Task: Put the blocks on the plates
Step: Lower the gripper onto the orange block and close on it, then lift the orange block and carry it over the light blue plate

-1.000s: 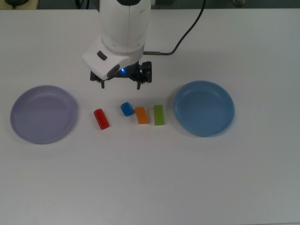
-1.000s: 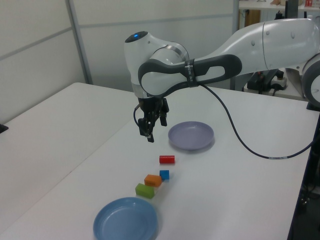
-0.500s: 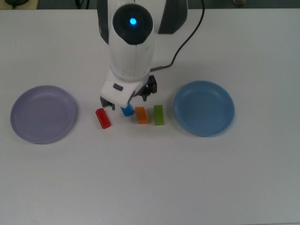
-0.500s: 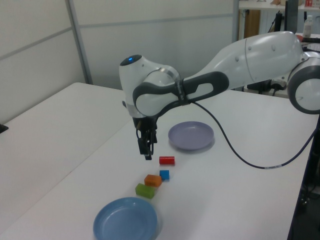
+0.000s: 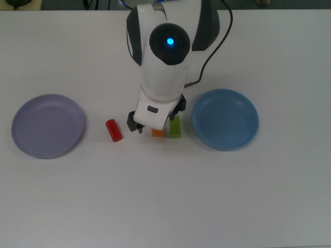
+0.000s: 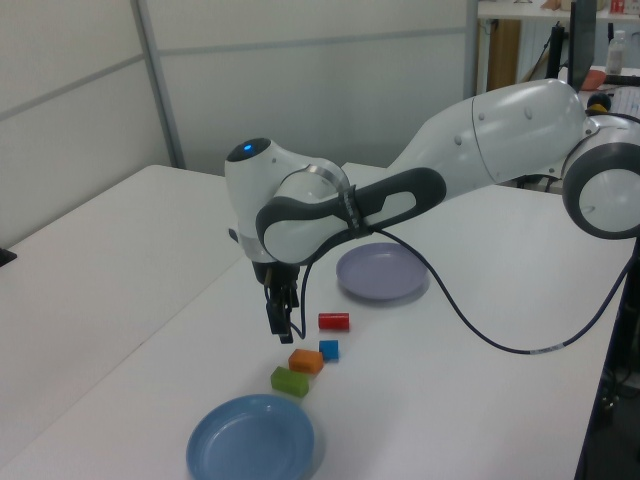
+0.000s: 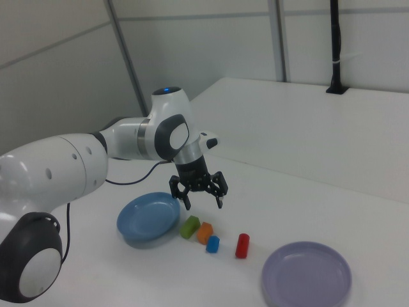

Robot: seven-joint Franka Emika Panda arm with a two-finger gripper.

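Four blocks lie in a row between the two plates. The red block (image 5: 114, 130) sits nearest the lavender plate (image 5: 31, 126). The orange block (image 5: 157, 133) and green block (image 5: 176, 128) peek out beside the blue plate (image 5: 227, 121). The arm hides the blue block in the top view; it shows in the right view (image 7: 213, 244) and the left view (image 6: 328, 349). My gripper (image 7: 203, 199) hangs open and empty a little above the orange block (image 7: 204, 232) and green block (image 7: 190, 226). Both plates hold nothing.
The arm's white body (image 5: 163, 62) reaches in from the top view's upper edge, trailing a black cable (image 5: 213, 44). The white table (image 5: 165, 206) extends wide below the row. In the left view the table's edge (image 6: 590, 400) runs down the right side.
The gripper has travelled from behind the row to above the blue, orange and green blocks, moving down and right in the top view and descending. The blocks and plates have not moved.
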